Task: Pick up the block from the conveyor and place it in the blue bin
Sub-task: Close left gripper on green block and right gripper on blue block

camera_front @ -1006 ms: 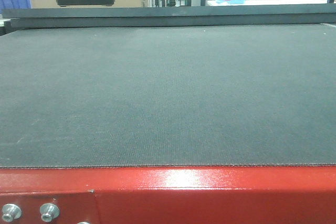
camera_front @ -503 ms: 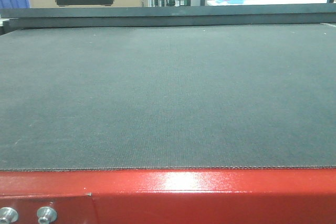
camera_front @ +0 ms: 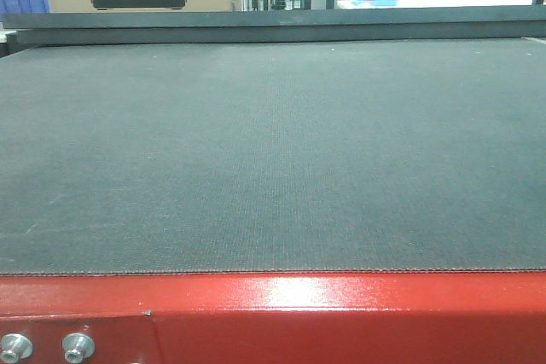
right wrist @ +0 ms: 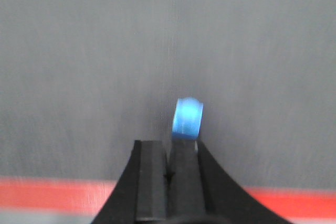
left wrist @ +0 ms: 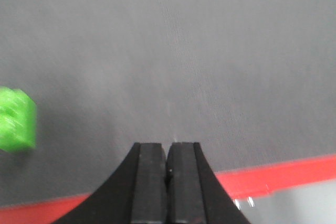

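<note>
Left pincer (left wrist: pixel 167 148), black wedge, over woven conveyor (left wrist: pixel 220 51)

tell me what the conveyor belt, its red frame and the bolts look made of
Belt: likely woven fabric or rubberised textile, matte dark grey, with a fine weave grain.
Frame: probably painted metal, glossy red, with bright glare streaks.
Bolts: bare silvery metal, perhaps steel, with shiny heads.

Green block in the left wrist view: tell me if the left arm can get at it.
Probably yes. The green block lies on the conveyor belt off to one side of the left gripper with nothing between them, but the jaws are shut and must open first.
</note>
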`<state>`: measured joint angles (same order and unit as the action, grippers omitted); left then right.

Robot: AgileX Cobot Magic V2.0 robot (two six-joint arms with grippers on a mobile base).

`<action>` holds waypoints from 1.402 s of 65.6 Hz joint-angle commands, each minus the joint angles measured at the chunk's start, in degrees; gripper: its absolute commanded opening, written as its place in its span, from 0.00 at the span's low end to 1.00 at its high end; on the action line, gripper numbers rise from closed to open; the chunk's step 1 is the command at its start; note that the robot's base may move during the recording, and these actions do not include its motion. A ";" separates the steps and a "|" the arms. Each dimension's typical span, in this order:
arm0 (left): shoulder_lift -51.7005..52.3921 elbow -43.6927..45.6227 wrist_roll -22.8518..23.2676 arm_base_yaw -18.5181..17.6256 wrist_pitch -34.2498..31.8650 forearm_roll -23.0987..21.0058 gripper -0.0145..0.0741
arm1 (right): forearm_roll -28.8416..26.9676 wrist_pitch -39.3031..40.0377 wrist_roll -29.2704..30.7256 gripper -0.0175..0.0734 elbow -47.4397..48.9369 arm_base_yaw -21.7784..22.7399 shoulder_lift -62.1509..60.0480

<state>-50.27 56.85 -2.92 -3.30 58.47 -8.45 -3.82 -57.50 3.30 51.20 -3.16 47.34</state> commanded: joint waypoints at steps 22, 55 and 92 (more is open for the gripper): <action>-16.35 1.13 0.49 0.23 -2.32 -6.43 0.04 | 0.50 -3.94 -9.03 0.03 5.76 0.08 24.50; -17.92 1.13 0.49 0.23 -1.23 -6.68 0.04 | 0.50 -5.24 -7.69 0.66 13.94 4.98 40.72; -17.92 1.02 0.49 0.23 -2.34 -6.68 0.04 | 0.17 4.58 -3.30 0.66 7.63 5.09 44.33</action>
<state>-68.37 57.55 -2.82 -3.30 56.73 -14.36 -4.03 -55.26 -0.60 60.03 2.02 91.72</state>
